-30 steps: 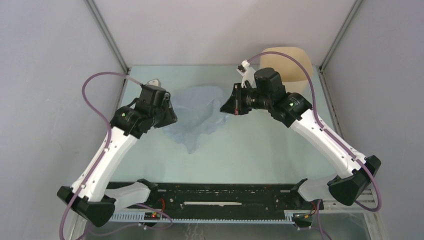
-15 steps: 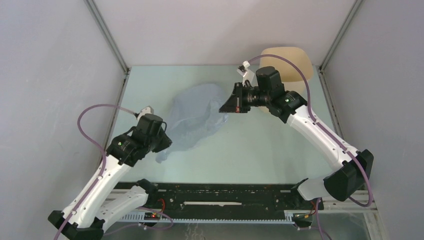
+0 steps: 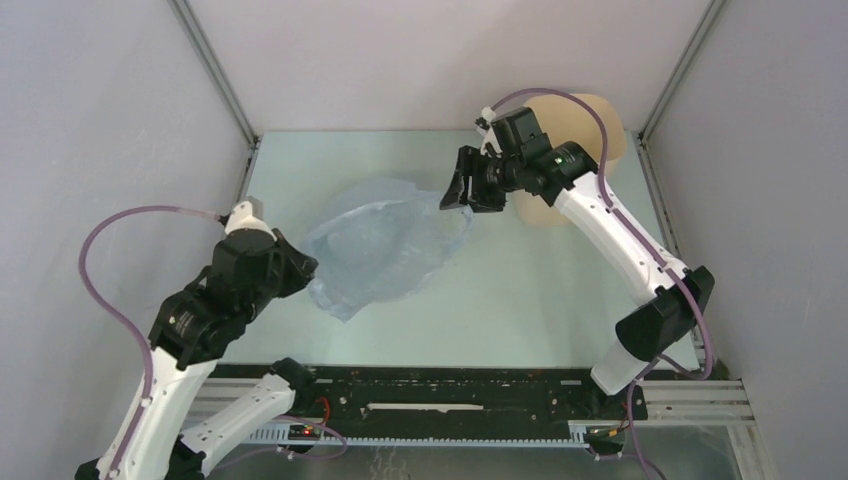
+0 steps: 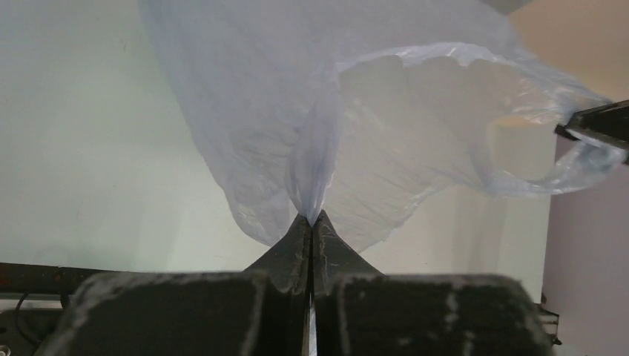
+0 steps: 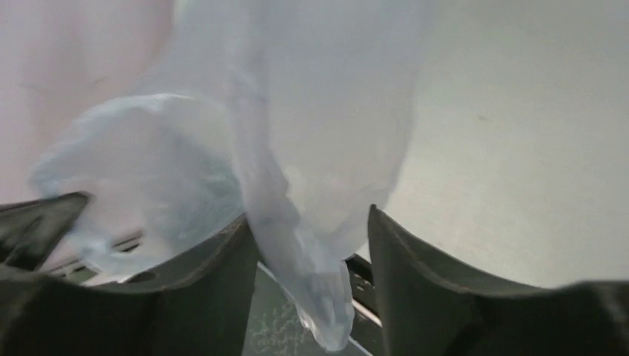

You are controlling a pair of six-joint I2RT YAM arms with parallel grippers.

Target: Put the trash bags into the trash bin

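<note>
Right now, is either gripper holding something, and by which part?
The left gripper pinches a gathered fold of the trash bag. The right gripper is open, a bag strand lying between its fingers.

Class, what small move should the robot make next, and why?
Probably open the right gripper further: its fingers stand apart with a strand of the bag between them, while the left gripper is shut on the bag's other end. Then the left one could carry it to the bin.
</note>
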